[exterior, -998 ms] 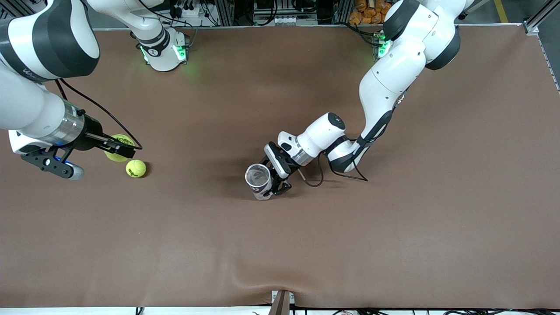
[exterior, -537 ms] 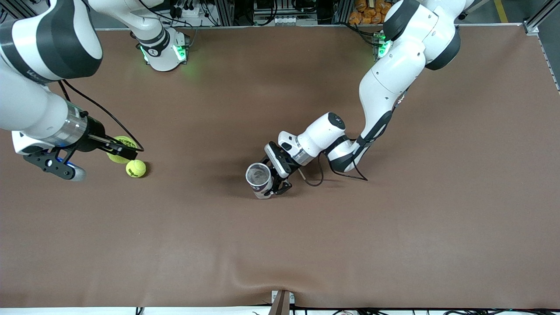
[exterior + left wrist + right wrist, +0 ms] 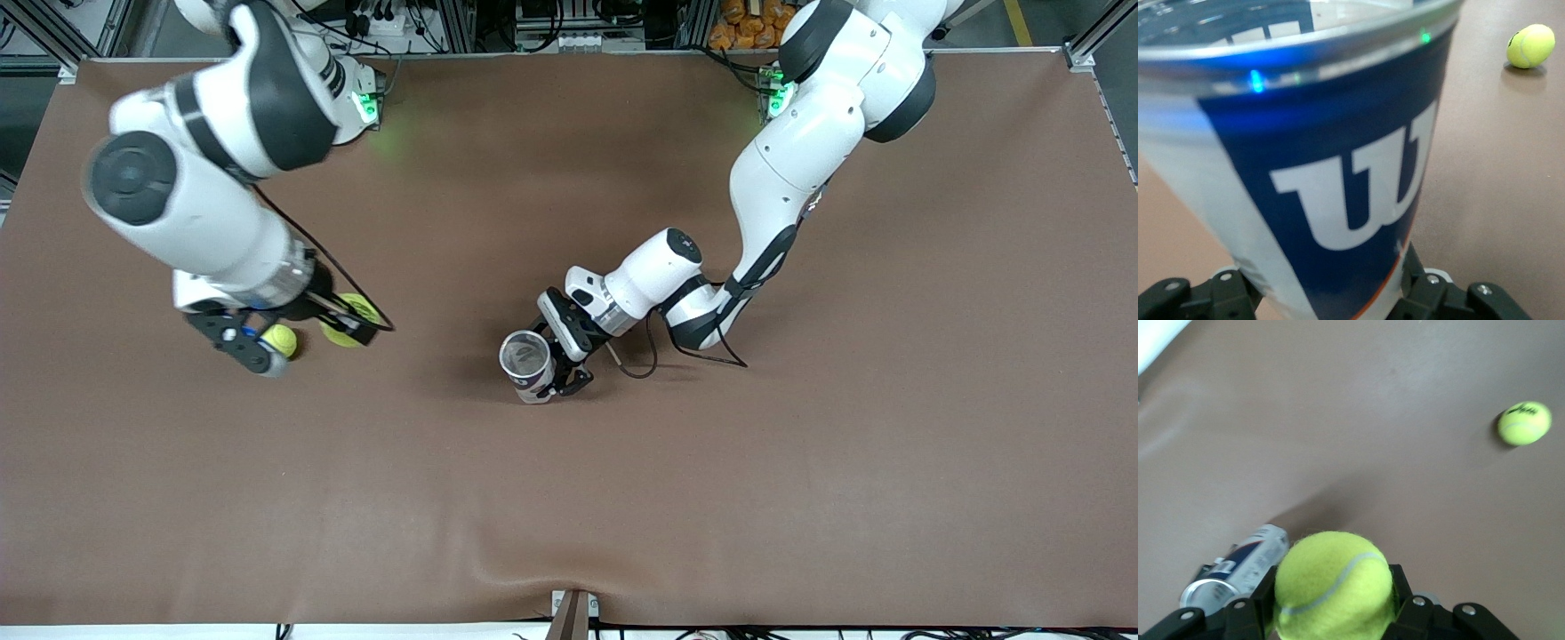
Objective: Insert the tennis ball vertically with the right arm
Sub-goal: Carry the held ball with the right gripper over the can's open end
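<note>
My right tool [image 3: 342,322] gripped the fuzzy yellow tennis ball [image 3: 1333,587] across its middle, over the brown surface [image 3: 800,462]; light, springy. My left tool [image 3: 553,360] clamped the upright blue-and-white ball can [image 3: 525,365].

A tennis ball can [image 3: 1318,167] fills most of the left wrist view, clamped between the left gripper [image 3: 1328,297]'s black fingers [image 3: 1218,293], which press on its lower sides. The can is clear at its rim, with a dark blue label bearing a large white W logo and a thin orange edge low down. A yellow tennis ball [image 3: 1531,46] lies well apart from it on the brown bench [image 3: 1498,187]
</note>
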